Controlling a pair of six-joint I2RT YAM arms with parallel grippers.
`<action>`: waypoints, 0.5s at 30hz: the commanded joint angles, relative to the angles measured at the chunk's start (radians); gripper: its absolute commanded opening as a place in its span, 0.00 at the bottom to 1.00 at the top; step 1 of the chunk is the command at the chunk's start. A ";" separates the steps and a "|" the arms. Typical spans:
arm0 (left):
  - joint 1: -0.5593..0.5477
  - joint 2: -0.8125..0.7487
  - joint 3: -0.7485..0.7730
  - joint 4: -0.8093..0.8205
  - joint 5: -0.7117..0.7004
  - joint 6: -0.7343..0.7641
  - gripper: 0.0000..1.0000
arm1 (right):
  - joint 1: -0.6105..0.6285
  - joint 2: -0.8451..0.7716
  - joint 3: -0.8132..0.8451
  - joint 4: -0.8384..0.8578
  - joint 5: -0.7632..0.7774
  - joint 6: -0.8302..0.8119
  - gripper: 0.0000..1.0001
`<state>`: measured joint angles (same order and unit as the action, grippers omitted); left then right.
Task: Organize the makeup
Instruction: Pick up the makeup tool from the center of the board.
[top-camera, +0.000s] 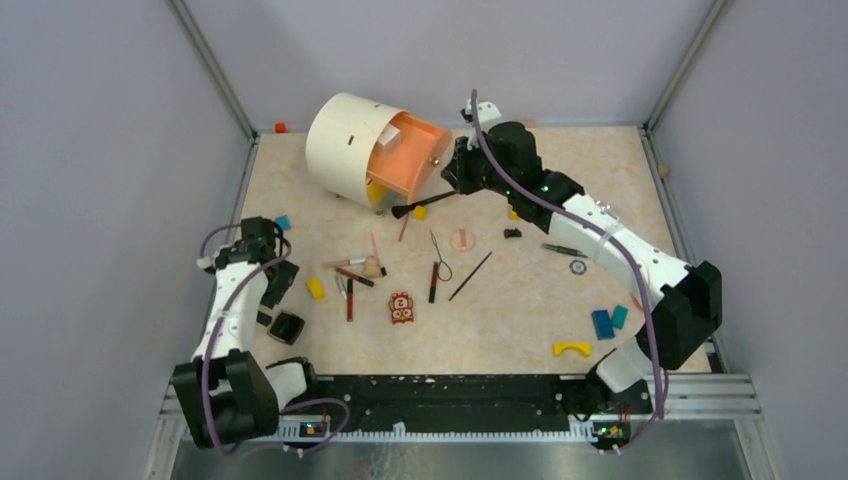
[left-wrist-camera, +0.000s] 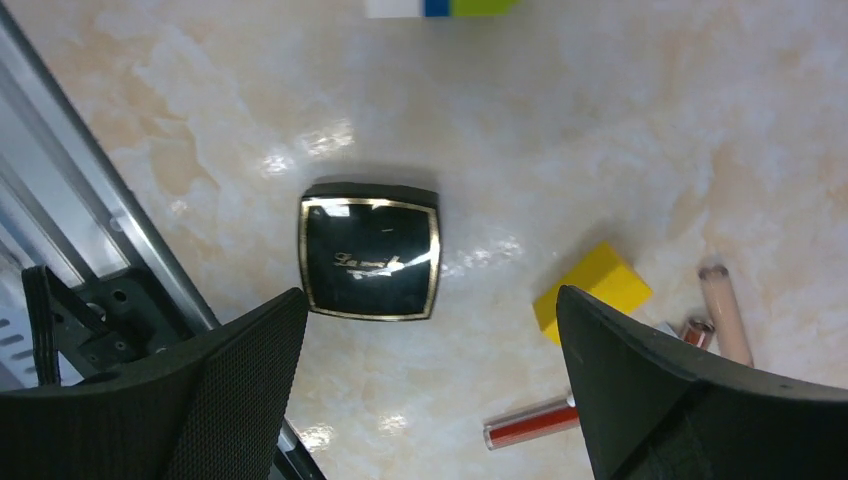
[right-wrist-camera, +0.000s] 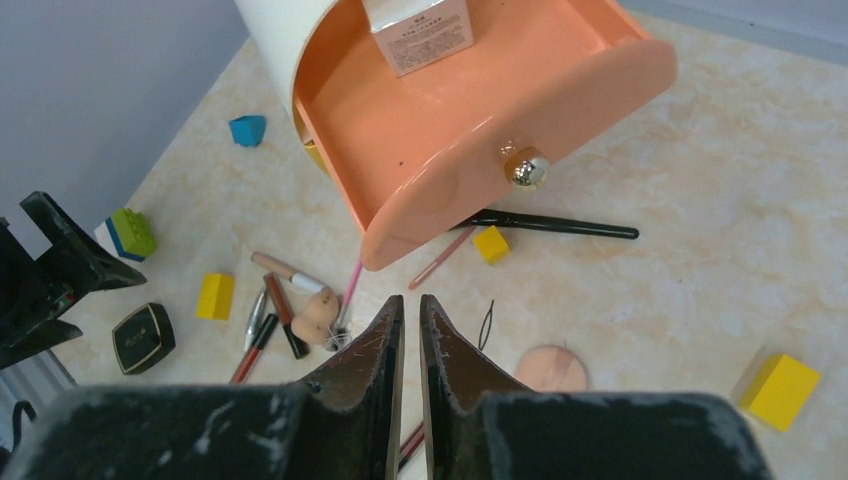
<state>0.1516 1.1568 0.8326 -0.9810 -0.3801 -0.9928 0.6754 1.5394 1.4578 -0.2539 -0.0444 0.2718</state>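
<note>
Pencils and tubes of makeup (top-camera: 350, 280) lie scattered mid-table, with a peach sponge (top-camera: 372, 266), a round puff (top-camera: 461, 239), a wire-loop tool (top-camera: 440, 255) and a black brush (top-camera: 425, 203). A white round organizer (top-camera: 345, 145) has its orange drawer (right-wrist-camera: 450, 120) pulled out, with a small box (right-wrist-camera: 420, 30) inside. My right gripper (right-wrist-camera: 411, 298) hovers just in front of the drawer's knob (right-wrist-camera: 527, 168), shut and holding nothing. My left gripper (left-wrist-camera: 430, 300) is wide open and empty above a black compact (left-wrist-camera: 369, 264). A red tube (left-wrist-camera: 530, 423) lies by its right finger.
Yellow blocks (top-camera: 316, 288) (right-wrist-camera: 491, 243) lie among the makeup. An orange-red toy figure (top-camera: 402, 307) sits at centre front. Blue blocks (top-camera: 603, 323) and a yellow arch (top-camera: 571, 349) are front right, tweezers (top-camera: 563, 249) under the right arm. A metal rail (left-wrist-camera: 90, 210) edges the table's left.
</note>
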 joint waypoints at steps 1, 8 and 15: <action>0.152 -0.091 -0.079 0.021 0.078 0.033 0.99 | 0.014 -0.061 -0.021 0.041 -0.041 0.030 0.10; 0.210 -0.067 -0.116 0.031 0.114 0.068 0.98 | 0.018 -0.065 -0.052 0.043 -0.070 0.041 0.10; 0.210 -0.081 -0.134 0.022 0.113 0.005 0.98 | 0.019 -0.058 -0.067 0.051 -0.082 0.057 0.11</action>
<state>0.3542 1.1034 0.7162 -0.9722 -0.2752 -0.9489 0.6788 1.5200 1.3914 -0.2470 -0.1040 0.3088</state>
